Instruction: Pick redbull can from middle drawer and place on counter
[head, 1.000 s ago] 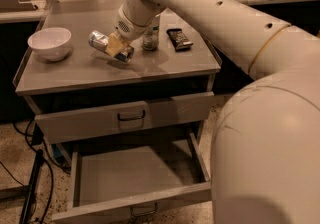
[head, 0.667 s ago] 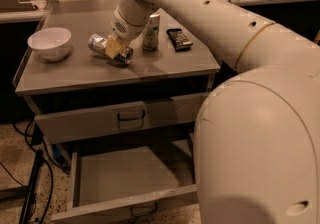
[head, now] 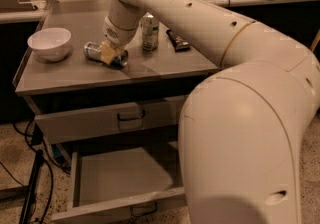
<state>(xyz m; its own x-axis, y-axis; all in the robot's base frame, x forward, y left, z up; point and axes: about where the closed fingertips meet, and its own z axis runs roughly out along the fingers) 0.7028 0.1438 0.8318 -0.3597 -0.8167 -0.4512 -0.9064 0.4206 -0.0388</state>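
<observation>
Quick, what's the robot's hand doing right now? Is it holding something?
The gripper is down at the can lying on the counter; it is holding the can.

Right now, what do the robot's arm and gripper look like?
The arm is cream, built of thick rounded tubular shells with small dark round holes and thin seams at the joints; no cables show. The gripper, over the counter at the redbull can, is cream with a tan tip.

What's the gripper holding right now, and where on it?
The redbull can, around its middle: the gripper is clamped across it while it lies sideways on the counter.
</observation>
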